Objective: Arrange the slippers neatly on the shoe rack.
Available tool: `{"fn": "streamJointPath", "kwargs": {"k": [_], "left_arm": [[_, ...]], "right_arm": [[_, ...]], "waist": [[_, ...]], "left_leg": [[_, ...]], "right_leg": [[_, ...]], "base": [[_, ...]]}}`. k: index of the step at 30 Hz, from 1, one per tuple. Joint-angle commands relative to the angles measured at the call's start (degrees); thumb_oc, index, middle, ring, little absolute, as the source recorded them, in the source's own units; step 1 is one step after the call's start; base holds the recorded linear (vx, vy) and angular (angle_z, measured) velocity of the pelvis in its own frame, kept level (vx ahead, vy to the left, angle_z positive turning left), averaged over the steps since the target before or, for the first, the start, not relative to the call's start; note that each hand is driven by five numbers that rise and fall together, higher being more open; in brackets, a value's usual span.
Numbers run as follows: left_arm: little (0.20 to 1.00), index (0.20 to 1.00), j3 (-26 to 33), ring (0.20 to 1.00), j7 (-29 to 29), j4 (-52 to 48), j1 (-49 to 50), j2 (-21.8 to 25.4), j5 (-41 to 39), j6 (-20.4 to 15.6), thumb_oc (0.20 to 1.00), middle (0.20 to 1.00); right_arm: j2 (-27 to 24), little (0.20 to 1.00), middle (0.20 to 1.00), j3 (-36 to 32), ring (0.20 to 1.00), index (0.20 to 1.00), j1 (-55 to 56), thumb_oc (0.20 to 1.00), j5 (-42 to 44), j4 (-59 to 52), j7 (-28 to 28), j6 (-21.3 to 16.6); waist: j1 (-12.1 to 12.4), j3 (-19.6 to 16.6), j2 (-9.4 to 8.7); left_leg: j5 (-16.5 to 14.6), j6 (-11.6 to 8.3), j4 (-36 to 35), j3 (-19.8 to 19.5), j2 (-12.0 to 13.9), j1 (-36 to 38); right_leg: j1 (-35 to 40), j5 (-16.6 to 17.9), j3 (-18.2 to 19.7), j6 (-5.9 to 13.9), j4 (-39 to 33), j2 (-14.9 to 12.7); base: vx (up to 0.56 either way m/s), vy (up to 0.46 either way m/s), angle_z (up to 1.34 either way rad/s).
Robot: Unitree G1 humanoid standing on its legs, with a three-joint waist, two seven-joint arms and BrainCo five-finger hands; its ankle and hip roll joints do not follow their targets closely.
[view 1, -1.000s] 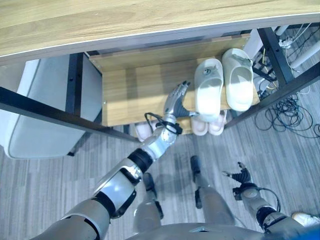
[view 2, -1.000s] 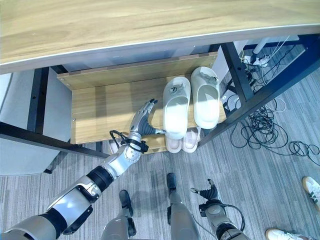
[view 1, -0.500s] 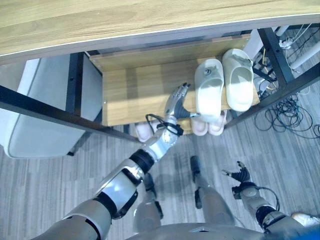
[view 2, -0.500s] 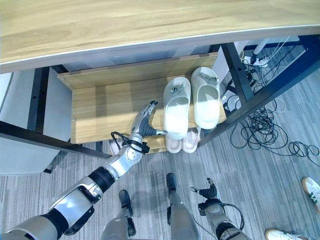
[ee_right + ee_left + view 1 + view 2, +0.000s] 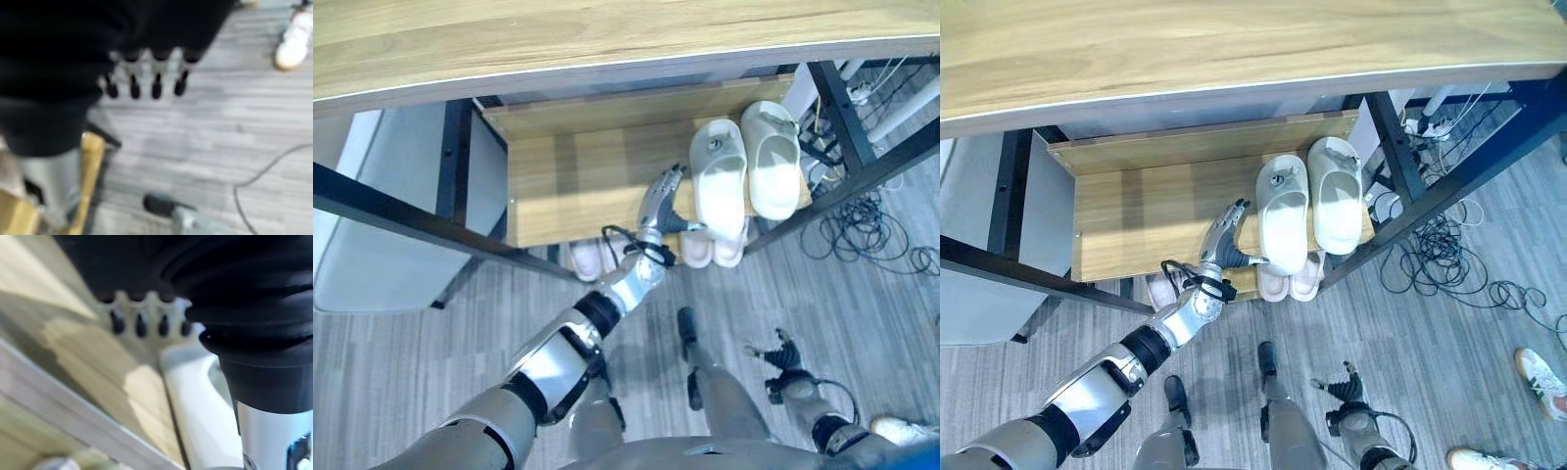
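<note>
Two cream slippers (image 5: 718, 176) (image 5: 771, 171) lie side by side, toes away from me, at the right end of the wooden rack shelf (image 5: 573, 181). My left hand (image 5: 657, 201) rests on the shelf just left of the nearer slipper (image 5: 195, 401), fingers (image 5: 139, 325) straight and thumb against the slipper's side. It is open. A pink pair (image 5: 713, 251) sits on the level below, under the cream pair, and another pink slipper (image 5: 584, 258) peeks out further left. My right hand (image 5: 781, 354) hangs low over the floor, fingers (image 5: 144, 88) relaxed and holding nothing.
A wooden tabletop (image 5: 607, 39) overhangs the rack. Black frame bars (image 5: 401, 211) (image 5: 862, 162) cross in front on both sides. A grey box (image 5: 372, 255) stands at the left. Cables (image 5: 876, 230) tangle on the floor at the right. A person's white shoe (image 5: 1540, 367) is nearby.
The camera has shifted a little. My left hand stays by the cream slipper, and the slippers keep their places.
</note>
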Motion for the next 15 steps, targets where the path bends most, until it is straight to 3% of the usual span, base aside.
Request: {"fn": "streamJointPath", "kwargs": {"k": [1, 15], "left_arm": [[1.0, 1.0, 0.09, 1.0, 0.47, 1.96, -3.69, -3.45, -0.17, -1.24, 1.0, 1.0], [1.0, 1.0, -1.17, 1.0, 1.59, 7.43, -6.84, -6.72, -0.74, -0.47, 1.0, 1.0]], "right_arm": [[-1.72, 1.0, 1.0, 0.58, 1.0, 1.0, -3.52, 1.0, 1.06, -1.97, -0.69, -1.22], [-2.19, 1.0, 1.0, 1.27, 1.0, 1.0, -3.45, 1.0, 0.96, -1.93, -0.94, -1.48]], "waist": [[1.19, 1.46, 2.78], [0.2, 0.64, 2.02]], "left_leg": [[6.24, -1.39, 1.53, -6.43, 3.23, -8.99], [6.03, -1.61, 1.53, -6.14, 3.65, -8.95]], "right_leg": [[-5.42, -11.46, -3.74, -0.3, 9.23, 0.59], [-5.93, -11.77, -3.77, -0.32, 9.86, 0.9]], "base": [[0.04, -0.016, -0.02], [0.01, -0.003, 0.0]]}}
